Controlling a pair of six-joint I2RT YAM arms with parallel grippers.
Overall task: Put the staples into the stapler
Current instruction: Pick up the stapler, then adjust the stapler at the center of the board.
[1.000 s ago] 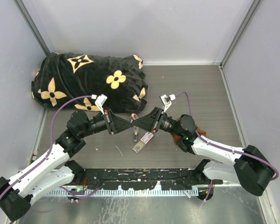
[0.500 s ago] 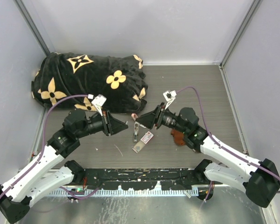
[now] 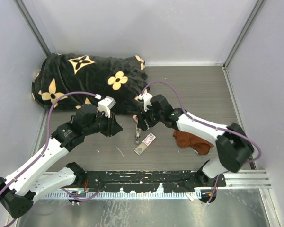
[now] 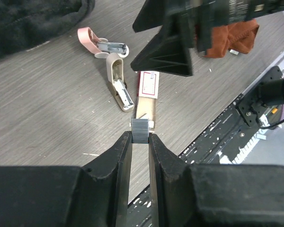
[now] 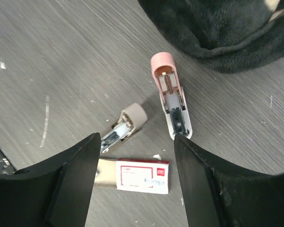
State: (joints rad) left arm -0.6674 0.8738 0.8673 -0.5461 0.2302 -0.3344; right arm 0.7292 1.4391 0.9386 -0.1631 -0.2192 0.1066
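Grey wood-grain table (image 3: 217,94) between plain grey walls; a black plush cloth with tan flower motifs (image 3: 85,78) lies far left. The left gripper (image 4: 140,138) is nearly closed, pinching a short silvery strip of staples (image 4: 141,126) at its tips, above the table. The pale pink and white plastic mini stapler (image 5: 173,94) lies open near the cloth's edge, metal channel upward; the flat white red-labelled staple box (image 5: 143,176) lies just beside it. The right gripper (image 5: 135,142) hovers over both, jaws wide, empty. Recommendation: steady the stapler body with the right gripper; align the strip with the channel; release only once seated.
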